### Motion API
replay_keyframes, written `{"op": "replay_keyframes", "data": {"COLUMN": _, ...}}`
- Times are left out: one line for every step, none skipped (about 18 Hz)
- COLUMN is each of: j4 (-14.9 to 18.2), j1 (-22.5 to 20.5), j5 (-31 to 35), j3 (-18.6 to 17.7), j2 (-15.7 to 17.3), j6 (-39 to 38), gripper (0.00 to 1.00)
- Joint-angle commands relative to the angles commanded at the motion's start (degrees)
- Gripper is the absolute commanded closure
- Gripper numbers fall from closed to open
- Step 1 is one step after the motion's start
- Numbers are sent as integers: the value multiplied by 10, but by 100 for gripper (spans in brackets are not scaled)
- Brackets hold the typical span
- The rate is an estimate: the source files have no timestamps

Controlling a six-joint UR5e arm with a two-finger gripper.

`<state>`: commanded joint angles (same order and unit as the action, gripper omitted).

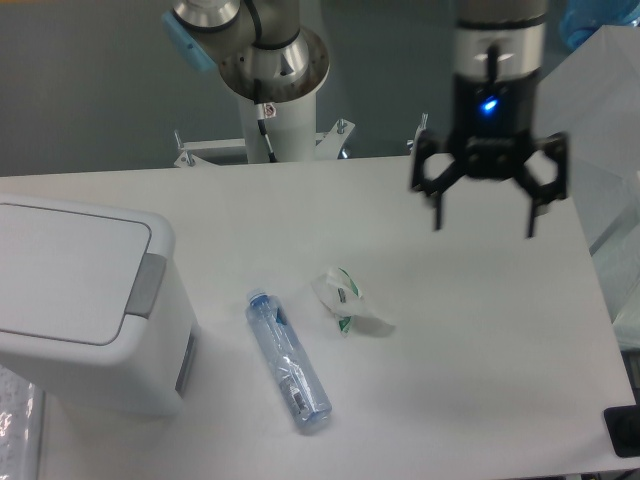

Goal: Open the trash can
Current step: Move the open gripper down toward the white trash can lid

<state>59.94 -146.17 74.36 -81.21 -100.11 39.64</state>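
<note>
On the left edge of the white tabletop I see the trash can, a large white boxy bin, its flat lid down and the grey push tab facing toward the middle of the surface. Just to the right of the trash can lies a clear plastic bottle on its side, cap end pointing toward my base. A little further right of the trash can, beyond the bottle, sits a crumpled clear wrapper with green print. My gripper hangs far to the right of the trash can, above the tabletop and touching nothing; its 2 black jaws stand wide apart, tips pointing down, with a blue light glowing on the wrist.
</note>
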Motion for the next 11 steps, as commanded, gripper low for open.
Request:
{"op": "replay_keyframes", "data": {"j4": 0, "j1": 14, "j5": 0, "j3": 0, "j2": -2, "j6": -14, "gripper": 0}}
{"op": "replay_keyframes", "data": {"j4": 0, "j1": 25, "j5": -3, "j3": 0, "j2": 0, "j6": -46, "gripper": 0}}
{"op": "replay_keyframes", "data": {"j4": -1, "j1": 38, "j5": -3, "j3": -1, "j2": 1, "j6": -83, "gripper": 0}}
{"op": "replay_keyframes", "data": {"j4": 0, "j1": 47, "j5": -5, "j3": 0, "j2": 2, "j6": -115, "gripper": 0}}
{"op": "replay_keyframes", "data": {"j4": 0, "j1": 62, "j5": -7, "j3": 1, "j2": 0, "j6": -144, "gripper": 0}}
{"op": "replay_keyframes", "data": {"j4": -1, "j1": 76, "j5": -10, "j3": 1, "j2": -2, "j6": -169, "gripper": 0}}
{"op": "replay_keyframes", "data": {"j4": -1, "j1": 81, "j5": -10, "j3": -2, "j2": -4, "j6": -197, "gripper": 0}}
{"op": "replay_keyframes", "data": {"j4": -1, "j1": 87, "j5": -11, "j3": -2, "j2": -9, "j6": -221, "gripper": 0}}
{"op": "replay_keyframes", "data": {"j4": -2, "j1": 98, "j5": -12, "j3": 0, "j2": -12, "j6": -242, "gripper": 0}}
{"op": "replay_keyframes", "data": {"j4": -3, "j1": 107, "j5": -14, "j3": 0, "j2": -13, "j6": -257, "gripper": 0}}
{"op": "replay_keyframes", "data": {"j4": -2, "j1": 113, "j5": -14, "j3": -1, "j2": -14, "j6": -265, "gripper": 0}}
